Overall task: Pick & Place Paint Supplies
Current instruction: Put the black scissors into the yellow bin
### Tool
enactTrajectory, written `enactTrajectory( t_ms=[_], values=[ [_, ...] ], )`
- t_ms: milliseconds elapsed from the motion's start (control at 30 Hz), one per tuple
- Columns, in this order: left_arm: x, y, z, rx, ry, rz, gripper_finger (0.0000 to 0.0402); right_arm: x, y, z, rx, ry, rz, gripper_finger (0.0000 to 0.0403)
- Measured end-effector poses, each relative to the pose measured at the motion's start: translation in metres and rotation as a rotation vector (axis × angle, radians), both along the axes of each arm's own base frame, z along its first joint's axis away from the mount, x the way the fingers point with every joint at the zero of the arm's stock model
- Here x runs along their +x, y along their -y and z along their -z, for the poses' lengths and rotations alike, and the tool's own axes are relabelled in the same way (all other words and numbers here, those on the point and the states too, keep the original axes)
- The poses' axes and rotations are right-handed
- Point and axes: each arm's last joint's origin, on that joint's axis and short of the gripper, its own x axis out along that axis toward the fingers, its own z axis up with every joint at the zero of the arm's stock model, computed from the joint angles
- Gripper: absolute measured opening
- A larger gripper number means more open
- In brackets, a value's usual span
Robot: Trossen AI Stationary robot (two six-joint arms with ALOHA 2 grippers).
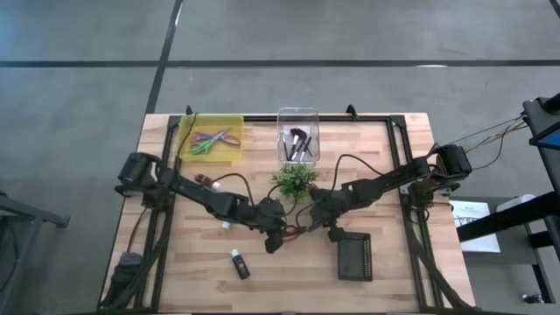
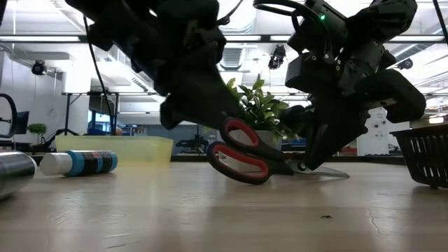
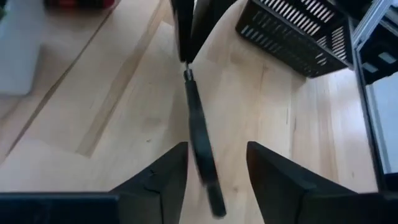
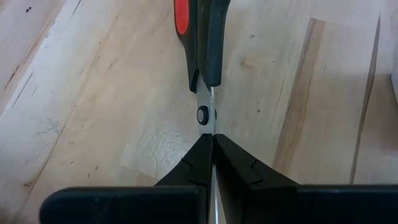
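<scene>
At table centre, red-handled scissors (image 2: 241, 157) lie blades clamped in the right tool (image 4: 212, 149), left tool (image 3: 217, 168) apart.

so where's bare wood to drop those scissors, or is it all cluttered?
Free: the near left corner, left of the tube; the near strip between the tube and the black basket; the far right, right of the clear bin. Crowded: the centre, where both grippers meet over the red scissors by the plant.

Wooden table (image 1: 385, 171) bears yellow tray (image 1: 210, 138), clear bin (image 1: 298, 134), black basket (image 1: 355, 256), tube (image 1: 240, 264).
</scene>
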Motion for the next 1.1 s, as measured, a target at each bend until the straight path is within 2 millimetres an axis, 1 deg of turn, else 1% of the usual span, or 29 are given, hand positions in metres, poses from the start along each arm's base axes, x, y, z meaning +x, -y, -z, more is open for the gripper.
enactTrajectory(
  t_ms=[133, 233, 300, 433, 867, 1100],
  values=[
    [0.002, 0.001, 0.007, -0.011, -0.018, -0.009, 0.0152, 0.0, 0.0, 0.0, 0.0, 0.0, 0.0, 0.0011],
    [0.002, 0.0, 0.011, -0.027, -0.034, -0.019, 0.0129, 0.0, 0.0, 0.0, 0.0, 0.0, 0.0, 0.0011],
    [0.002, 0.0, 0.011, -0.034, -0.037, -0.024, 0.0104, 0.0, 0.0, 0.0, 0.0, 0.0, 0.0, 0.0011],
    [0.001, 0.0, 0.011, -0.044, -0.041, -0.034, 0.0032, 0.0, 0.0, 0.0, 0.0, 0.002, -0.001, 0.0011],
    [0.001, 0.0, 0.011, -0.046, -0.045, -0.037, 0.0031, 0.002, 0.0, -0.002, 0.002, 0.012, -0.005, 0.0011],
    [0.001, 0.0, 0.012, -0.043, -0.049, -0.034, 0.0031, 0.001, 0.0, -0.008, 0.017, 0.026, 0.013, 0.0012]
  ],
)
